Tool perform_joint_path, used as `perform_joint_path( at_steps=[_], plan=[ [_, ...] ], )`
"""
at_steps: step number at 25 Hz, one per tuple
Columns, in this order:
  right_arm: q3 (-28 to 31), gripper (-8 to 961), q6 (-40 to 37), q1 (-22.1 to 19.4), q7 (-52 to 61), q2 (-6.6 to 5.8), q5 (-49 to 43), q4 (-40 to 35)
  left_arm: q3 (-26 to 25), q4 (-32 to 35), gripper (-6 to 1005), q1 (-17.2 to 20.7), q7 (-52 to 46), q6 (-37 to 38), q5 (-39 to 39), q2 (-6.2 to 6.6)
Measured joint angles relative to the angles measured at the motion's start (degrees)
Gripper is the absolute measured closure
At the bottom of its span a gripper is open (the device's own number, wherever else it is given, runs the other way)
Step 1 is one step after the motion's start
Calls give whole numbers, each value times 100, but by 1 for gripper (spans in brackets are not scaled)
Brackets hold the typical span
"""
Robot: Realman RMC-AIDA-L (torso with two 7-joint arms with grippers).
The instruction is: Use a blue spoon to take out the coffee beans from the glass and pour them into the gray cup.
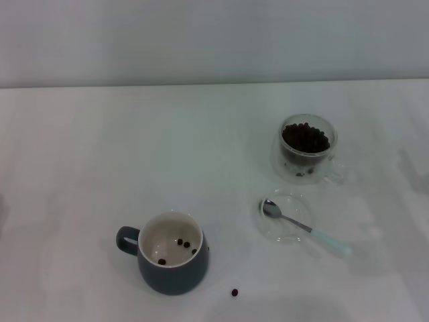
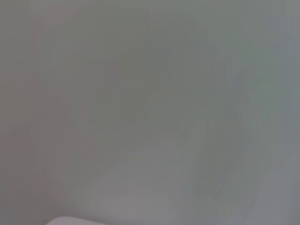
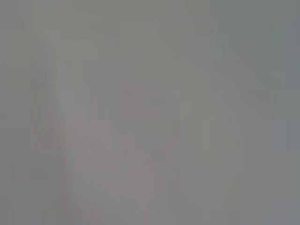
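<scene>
Neither of my grippers shows anywhere, so I can't tell if my left or right claw is wide, narrow or holding anything. Both wrist views give only flat featureless gray, nothing to read.

Head view, white table. The glass stands at the far right: clear, rounded, double-walled, upright, with a faint clear handle on its near-right side. The coffee beans fill its inner bowl as a dark brown heap nearly to the rim; a few dark specks show low down near its base.

Nearer than the glass, a flat clear glass saucer sits apart from it. The blue spoon lies across the saucer, its shiny metal bowl inside the dish at the left part, its stem running out over the near-right rim, its pale blue handle resting on the table toward the right.

The gray cup stands near-left, well apart from the glass and saucer: squat, dark slate outside, cream-white inside, upright, loop handle pointing left. A few beans lie on its cream bottom, maybe four, and one dark speck sits at its right outer rim.

One stray bean lies on the table just right of the cup, not touching it.
</scene>
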Motion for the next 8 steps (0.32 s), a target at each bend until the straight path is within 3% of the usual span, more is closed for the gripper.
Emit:
perform_joint_path(
  at_steps=[1,8],
  plan=[
    [18,140,17,11,-451,5,21,53,2,5,137,2,0,-3,4,0],
    [78,144,61,25,-848,4,33,85,2,18,137,64,-15,-112,10,-8]
  ],
)
